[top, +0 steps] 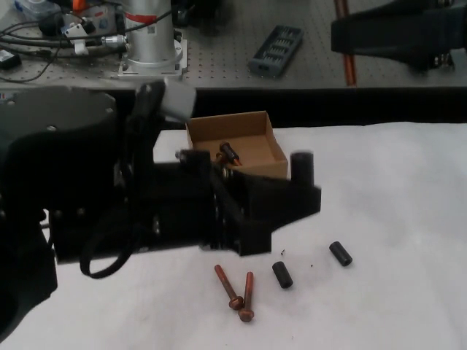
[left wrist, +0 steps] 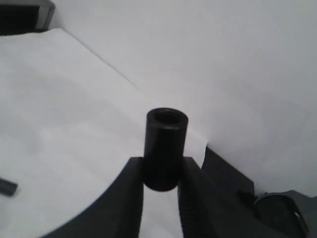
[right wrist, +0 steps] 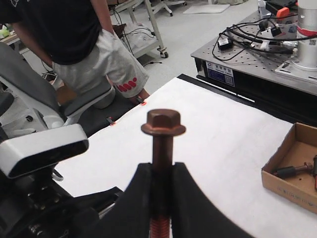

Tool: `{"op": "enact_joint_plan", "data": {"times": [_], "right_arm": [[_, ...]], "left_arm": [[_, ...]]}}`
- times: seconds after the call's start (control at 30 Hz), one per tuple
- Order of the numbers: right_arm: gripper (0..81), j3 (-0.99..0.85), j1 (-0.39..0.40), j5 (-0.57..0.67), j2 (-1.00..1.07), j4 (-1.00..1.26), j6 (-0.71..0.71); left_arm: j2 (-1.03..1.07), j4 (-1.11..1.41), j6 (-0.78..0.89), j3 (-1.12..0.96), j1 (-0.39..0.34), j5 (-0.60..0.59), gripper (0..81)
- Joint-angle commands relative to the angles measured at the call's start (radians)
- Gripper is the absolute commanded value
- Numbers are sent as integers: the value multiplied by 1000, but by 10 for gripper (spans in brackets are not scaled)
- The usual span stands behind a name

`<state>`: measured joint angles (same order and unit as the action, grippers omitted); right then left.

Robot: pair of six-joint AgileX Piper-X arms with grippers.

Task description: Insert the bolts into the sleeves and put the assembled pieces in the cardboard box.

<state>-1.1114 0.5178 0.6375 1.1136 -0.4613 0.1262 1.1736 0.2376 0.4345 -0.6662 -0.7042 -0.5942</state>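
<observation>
My left gripper (left wrist: 163, 167) is shut on a black sleeve (left wrist: 166, 144), held upright with its open bore up. In the high view this sleeve (top: 301, 166) stands at the tip of the left gripper (top: 303, 191), just right of the cardboard box (top: 252, 124). My right gripper (right wrist: 162, 171) is shut on the shank of a copper bolt (right wrist: 162, 130), hex head up. The box (right wrist: 282, 181) holds assembled pieces (right wrist: 290, 170), and one assembled piece (top: 228, 153) shows in the high view. Two loose bolts (top: 228, 286) and two loose sleeves (top: 282, 275) lie on the white cloth in front.
The left arm's black bulk (top: 109, 197) covers the left half of the bench. A second loose sleeve (top: 340, 253) lies further right. Behind the cloth is a perforated metal table (top: 233, 58) with cables, a metal post and a blue-grey rack (top: 276, 48). The left wrist camera (right wrist: 42, 148) is close to my right gripper.
</observation>
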Motion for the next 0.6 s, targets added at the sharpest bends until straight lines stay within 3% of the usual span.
{"op": "enact_joint_plan", "data": {"times": [0.0,0.13,0.37,0.57], "right_arm": [[35,-6,-3,30,7,26,0],[35,2,-3,64,19,77,3],[35,108,-3,119,21,262,152],[35,155,4,121,21,281,150]], "left_arm": [[-16,150,68,-5,1,-24,27],[-16,154,82,-5,1,-28,27],[-14,151,78,-1,2,-21,27],[-14,189,105,139,30,-12,27]]}}
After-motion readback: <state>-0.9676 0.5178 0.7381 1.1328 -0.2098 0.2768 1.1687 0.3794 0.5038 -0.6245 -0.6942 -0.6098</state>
